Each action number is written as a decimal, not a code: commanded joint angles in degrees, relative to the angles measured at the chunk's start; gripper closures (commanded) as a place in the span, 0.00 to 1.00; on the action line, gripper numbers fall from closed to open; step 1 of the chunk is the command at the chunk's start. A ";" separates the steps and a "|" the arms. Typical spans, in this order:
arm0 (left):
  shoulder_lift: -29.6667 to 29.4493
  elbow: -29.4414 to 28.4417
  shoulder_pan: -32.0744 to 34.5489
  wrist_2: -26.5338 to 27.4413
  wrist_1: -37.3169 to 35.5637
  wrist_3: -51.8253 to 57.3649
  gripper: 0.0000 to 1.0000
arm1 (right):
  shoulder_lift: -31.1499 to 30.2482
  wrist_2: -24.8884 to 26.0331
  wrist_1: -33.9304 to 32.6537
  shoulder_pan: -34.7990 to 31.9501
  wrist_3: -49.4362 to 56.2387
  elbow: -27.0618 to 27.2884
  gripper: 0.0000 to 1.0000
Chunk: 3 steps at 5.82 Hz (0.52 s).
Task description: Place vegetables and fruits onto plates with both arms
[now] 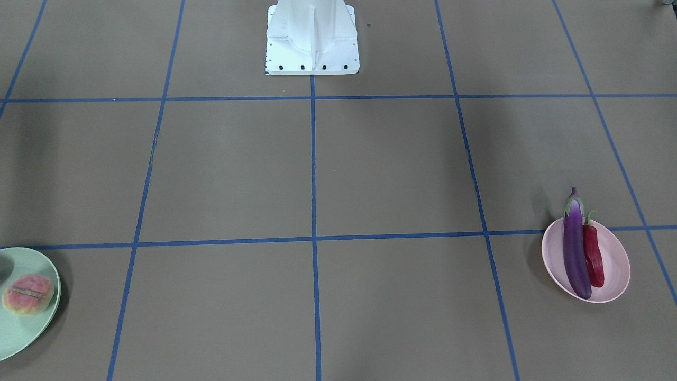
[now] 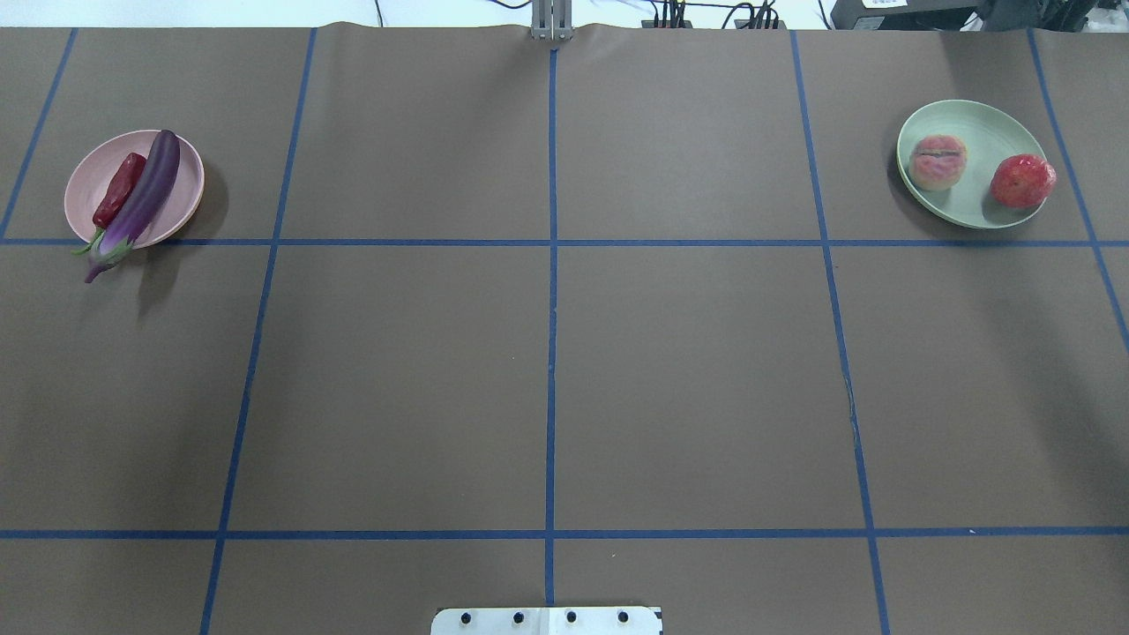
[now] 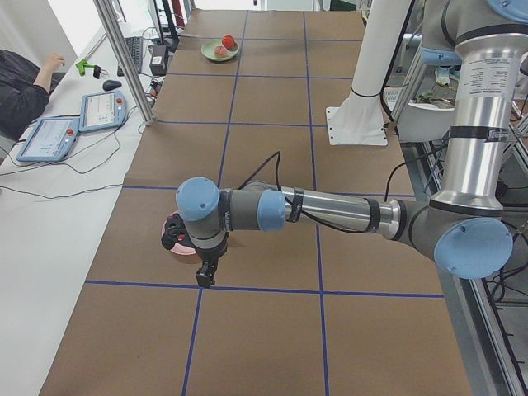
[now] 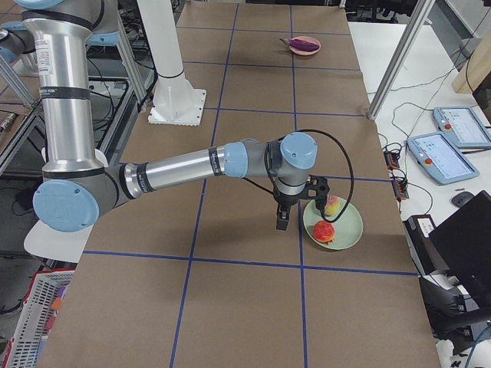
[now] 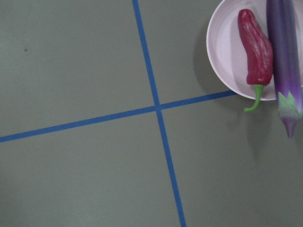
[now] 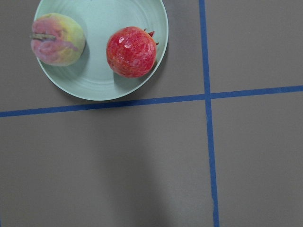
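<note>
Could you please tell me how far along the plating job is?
It looks finished. The eggplant and chili lie on the pink plate; the peach and pomegranate sit on the green plate. Nothing shows in the left gripper or right gripper, each beside its plate. No produce lies off a plate.

Left arm [image 3: 330,212] and right arm [image 4: 184,165] alike: silver-grey tubes, light-blue joint caps [image 3: 198,199] (black cable [image 3: 278,165] at the wrist).

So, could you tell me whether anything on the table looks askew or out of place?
Only slightly: the eggplant lies along the pink plate but its calyx end overhangs the rim, and the chili stem pokes past it too. The peach and pomegranate sit within the green plate.
</note>
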<state>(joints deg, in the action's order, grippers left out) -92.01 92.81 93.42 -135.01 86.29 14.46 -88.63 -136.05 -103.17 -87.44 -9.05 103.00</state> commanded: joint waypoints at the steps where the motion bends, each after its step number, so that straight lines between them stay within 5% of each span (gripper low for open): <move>1: 3.93 -1.23 0.18 3.66 8.49 0.22 0.00 | -2.76 0.09 -0.10 -2.28 6.35 -0.26 0.00; 3: 1.59 -1.23 -0.34 7.99 8.81 -1.96 0.00 | -4.09 -1.05 -0.19 -3.53 8.43 -0.52 0.00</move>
<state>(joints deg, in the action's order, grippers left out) -89.44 91.46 93.36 -128.69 94.95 13.67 -91.96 -136.62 -103.33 -90.49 -1.54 102.65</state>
